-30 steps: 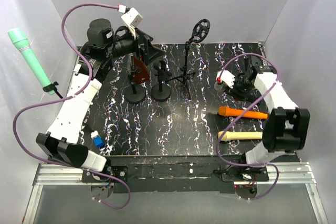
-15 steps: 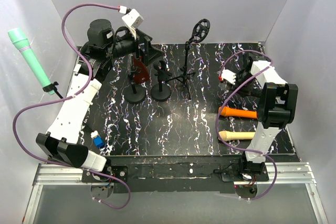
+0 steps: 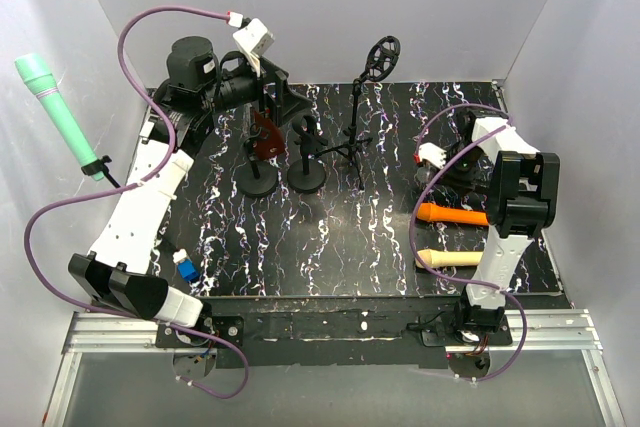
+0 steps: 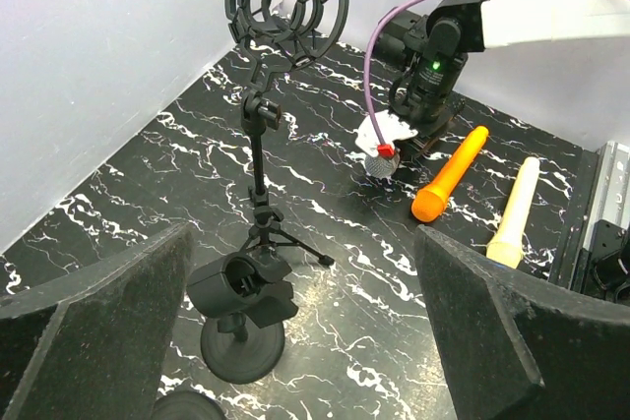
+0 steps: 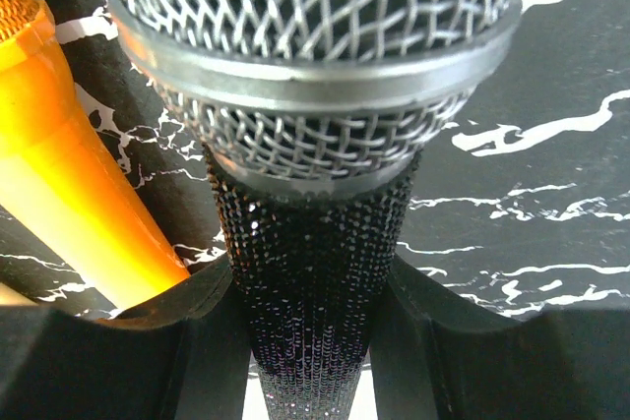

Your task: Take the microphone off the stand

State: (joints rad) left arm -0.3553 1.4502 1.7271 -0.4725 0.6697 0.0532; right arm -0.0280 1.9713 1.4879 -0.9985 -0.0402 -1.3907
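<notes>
Clasping the glittery black microphone (image 5: 313, 115) is the right hand (image 5: 307, 346).

L arm (image 3: 140, 207) white, stretched to far left, L gripper (image 4: 303, 272) jaws wide apart, R arm (image 3: 510, 207) folded at right, R gripper (image 5: 305, 317) low, clamped on black glitter-handled mic w/ silver mesh head (image 5: 315, 76)

Enclosure, three-sided.
Back wall (image 3: 330, 7): plain, pale grey-white.
Left wall (image 3: 45, 197) and right wall (image 3: 590, 97): same finish, flanking the table.
Tabletop (image 3: 350, 237): black, white marble veining.
Aluminium rail (image 3: 110, 332): slotted, along the near table edge.
Light: even, diffuse, soft shadows.
</notes>
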